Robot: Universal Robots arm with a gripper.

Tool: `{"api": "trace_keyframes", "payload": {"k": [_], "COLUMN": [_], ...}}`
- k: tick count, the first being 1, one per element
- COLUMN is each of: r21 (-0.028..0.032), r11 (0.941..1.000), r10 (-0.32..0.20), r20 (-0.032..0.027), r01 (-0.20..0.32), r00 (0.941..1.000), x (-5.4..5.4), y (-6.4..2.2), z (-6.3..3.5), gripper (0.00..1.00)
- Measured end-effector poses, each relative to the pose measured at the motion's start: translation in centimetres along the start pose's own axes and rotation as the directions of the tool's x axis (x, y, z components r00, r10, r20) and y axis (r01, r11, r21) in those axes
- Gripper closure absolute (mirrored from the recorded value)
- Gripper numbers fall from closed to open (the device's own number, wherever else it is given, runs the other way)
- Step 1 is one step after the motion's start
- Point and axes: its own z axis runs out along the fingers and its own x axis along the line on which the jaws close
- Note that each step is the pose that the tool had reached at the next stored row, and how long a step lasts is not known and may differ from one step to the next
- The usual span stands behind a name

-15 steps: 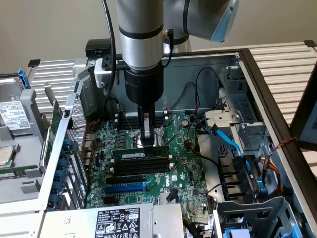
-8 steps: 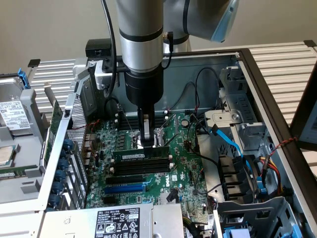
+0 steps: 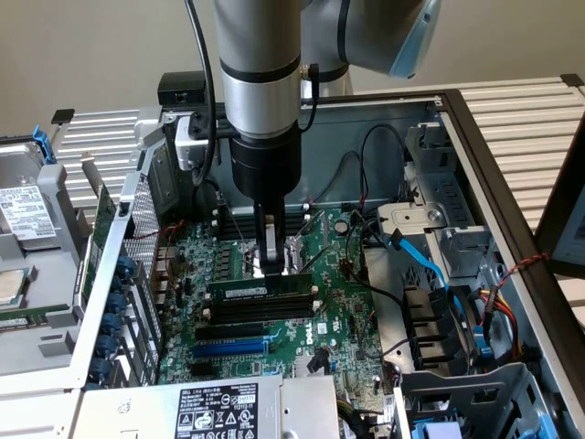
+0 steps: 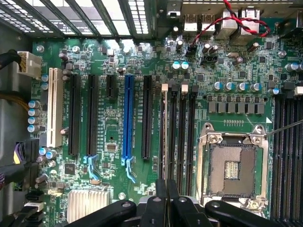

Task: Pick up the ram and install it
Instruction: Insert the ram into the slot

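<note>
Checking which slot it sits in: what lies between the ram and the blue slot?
Long black slots, empty, run between the ram and the blue slot. They show in both the exterior and wrist views.

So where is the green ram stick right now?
In the exterior view the ram stands on edge mid-motherboard, right under the end effector, with empty black slots between it and the blue slot.

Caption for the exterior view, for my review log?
Gripper shut on the ram at its top edge, stick upright at the black slots beside the CPU socket.
</note>
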Motion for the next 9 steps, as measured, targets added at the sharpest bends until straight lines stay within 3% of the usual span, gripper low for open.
{"api": "trace_keyframes", "payload": {"k": [9], "r21": [0.0002], "r11": [1.0], "r10": [-0.001], "r20": [-0.0027], "r01": [0.001], "r00": [1.0], "x": [0.04], "y": [0.02], "z": [0.24], "gripper": [0.88]}}
